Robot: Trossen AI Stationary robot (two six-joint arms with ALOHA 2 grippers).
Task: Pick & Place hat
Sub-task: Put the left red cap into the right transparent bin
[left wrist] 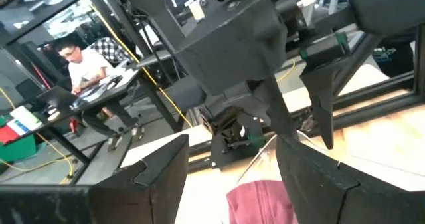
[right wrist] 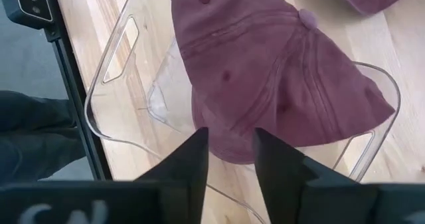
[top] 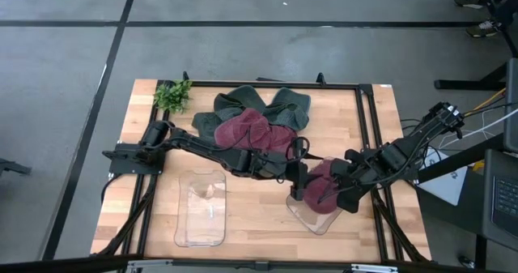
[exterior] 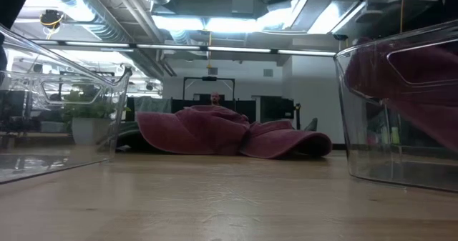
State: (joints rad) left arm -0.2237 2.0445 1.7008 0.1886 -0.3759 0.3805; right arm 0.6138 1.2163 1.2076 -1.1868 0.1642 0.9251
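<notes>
Wood makes up the table top (top: 259, 216), pale planks edged by a black frame (top: 366, 127), with grey floor (top: 65, 78) around it. A small green plant (top: 172, 95) sits at the far left corner. Near the front edge lies an empty clear bin (top: 201, 208), and to its right a second clear bin (right wrist: 113, 71) holds a maroon hat (right wrist: 265, 71), draped over its rim. The right gripper (right wrist: 229, 154) sits just above this hat, fingers parted by a narrow gap with the hat's edge showing between them; whether they pinch the cloth cannot be told. The left gripper (left wrist: 229, 167) hangs open just beside the same bin, its fingers well apart with nothing between them. Behind both, at mid-table, lies a heap of hats (top: 259, 123), maroon ones on dark green. Across the room are ceiling lights (exterior: 207, 23), and a person (left wrist: 83, 68) bends over a desk.
</notes>
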